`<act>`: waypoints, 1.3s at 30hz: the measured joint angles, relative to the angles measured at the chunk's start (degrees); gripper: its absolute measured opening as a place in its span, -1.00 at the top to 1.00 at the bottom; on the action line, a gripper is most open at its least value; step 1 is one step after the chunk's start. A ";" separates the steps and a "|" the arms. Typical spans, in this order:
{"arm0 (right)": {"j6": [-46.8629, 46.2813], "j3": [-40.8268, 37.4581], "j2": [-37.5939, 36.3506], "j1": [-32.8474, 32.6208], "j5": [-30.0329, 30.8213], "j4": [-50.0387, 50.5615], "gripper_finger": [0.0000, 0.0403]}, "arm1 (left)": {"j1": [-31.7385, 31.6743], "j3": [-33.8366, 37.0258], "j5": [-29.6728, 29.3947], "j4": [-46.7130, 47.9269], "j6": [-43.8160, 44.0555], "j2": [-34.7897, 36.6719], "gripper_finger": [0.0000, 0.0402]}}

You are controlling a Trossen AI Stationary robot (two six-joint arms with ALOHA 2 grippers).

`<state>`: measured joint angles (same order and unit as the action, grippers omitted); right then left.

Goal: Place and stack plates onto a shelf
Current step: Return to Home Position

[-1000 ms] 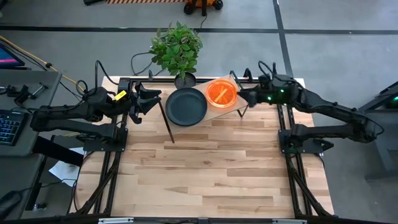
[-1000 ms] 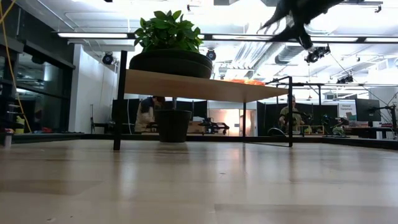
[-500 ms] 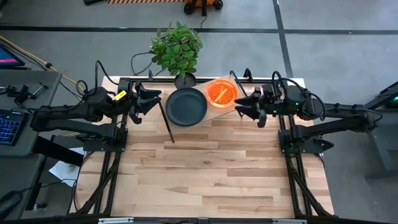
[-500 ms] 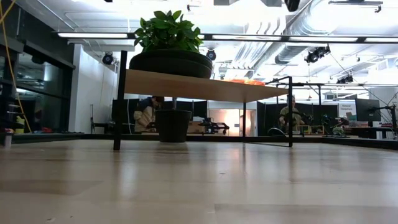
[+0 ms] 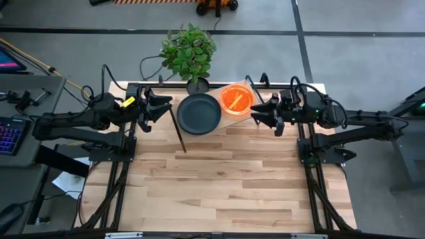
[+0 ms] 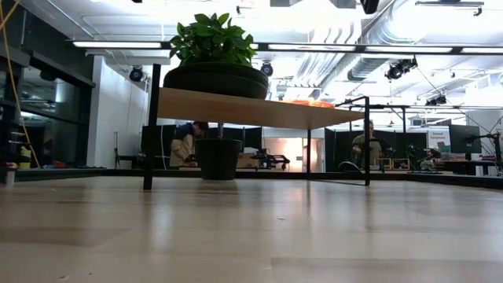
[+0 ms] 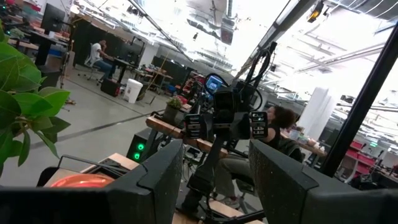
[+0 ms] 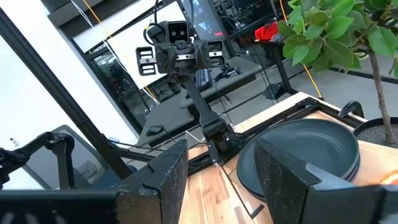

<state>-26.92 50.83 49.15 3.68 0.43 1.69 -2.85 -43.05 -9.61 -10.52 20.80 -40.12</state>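
Observation:
A stack of dark grey plates (image 5: 199, 113) and a stack of orange plates (image 5: 236, 99) rest side by side on the small wooden shelf (image 5: 234, 123) at the table's far edge. In the low view the dark stack (image 6: 216, 79) and the orange stack (image 6: 311, 103) sit on the shelf board (image 6: 251, 108). My left gripper (image 5: 161, 109) hovers open just left of the shelf. My right gripper (image 5: 258, 113) hovers open just right of it. The right wrist view shows the dark stack (image 8: 311, 152); the left wrist view shows an orange rim (image 7: 81, 181).
A potted plant (image 5: 190, 50) stands behind the shelf at the table's far edge, and its pot (image 6: 218, 158) shows under the board. Thin black shelf legs (image 5: 178, 131) reach down onto the tabletop (image 5: 226, 179). People sit in the room beyond the table.
My right gripper has risen and moved toward the table's near edge, and it has left the top of the low view. It has held still for the last half second. The plates have not moved.

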 joint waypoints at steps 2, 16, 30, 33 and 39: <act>0.00 0.00 0.00 0.00 0.00 0.00 0.16 | -0.01 0.00 0.01 0.00 0.00 0.00 0.14; 0.42 0.00 0.00 0.00 0.00 0.72 0.16 | 0.00 0.00 0.01 0.28 0.01 0.01 0.14; 0.33 0.00 0.01 0.00 -0.26 2.45 0.16 | -0.02 0.00 0.84 0.33 0.09 0.01 0.14; -0.02 0.00 0.02 0.00 -0.26 2.56 0.16 | -0.01 -0.05 3.15 0.85 -0.17 0.83 0.14; -0.02 0.00 0.02 0.00 -0.24 2.56 0.16 | -0.02 -0.35 4.56 5.49 -5.18 5.85 0.39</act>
<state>-26.94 50.83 49.17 3.68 0.19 4.25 -2.87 -43.40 -5.05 -5.03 15.62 -34.27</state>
